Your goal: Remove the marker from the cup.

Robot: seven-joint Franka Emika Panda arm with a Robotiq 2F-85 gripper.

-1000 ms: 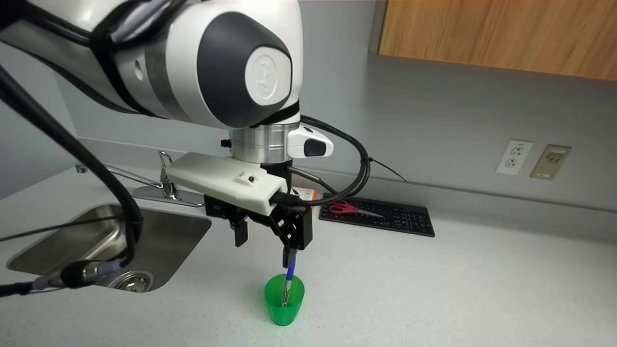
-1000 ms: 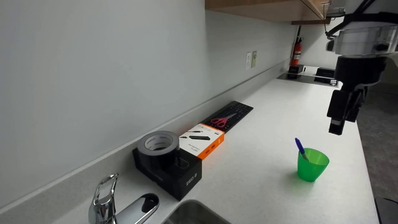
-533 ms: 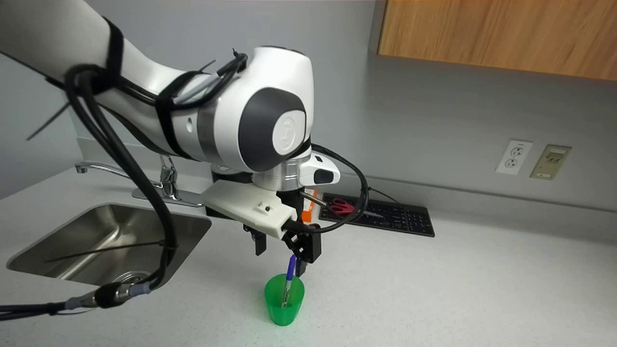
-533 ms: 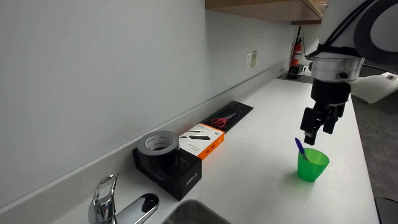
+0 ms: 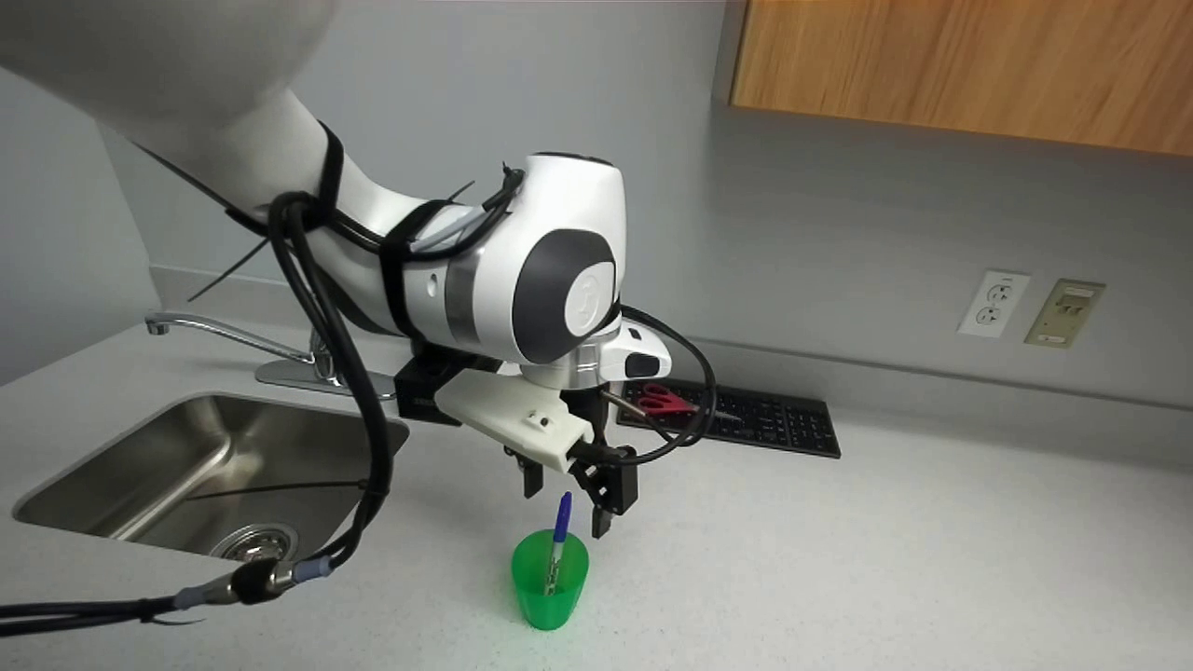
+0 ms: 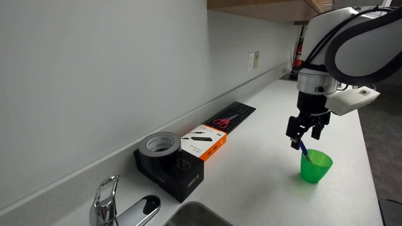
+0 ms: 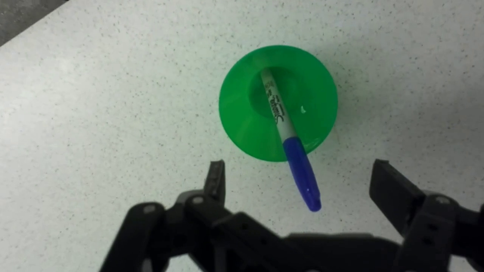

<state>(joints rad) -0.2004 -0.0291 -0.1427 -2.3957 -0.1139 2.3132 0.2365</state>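
Over the pale surface (image 6: 245, 175), slopes in along the white arm (image 5: 499, 270), bends and points the pincer (image 7: 299, 164) down, spread wide. Shows the marker (image 7: 290, 140) tilted in the green cup (image 7: 242, 124) beneath, with cap (image 7: 303, 174) between the fingers (image 7: 395, 187) in wrist view.

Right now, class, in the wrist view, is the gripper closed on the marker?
No: the gripper is open, with countertop visible between it and the marker on both sides.

I saw the green cup (image 6: 315, 169) standing upright on the tabletop (image 6: 248, 188), nearer the front edge than the back; the blue-and-white marker (image 7: 291, 139) in it leaned toward the back edge, blue end uppermost.
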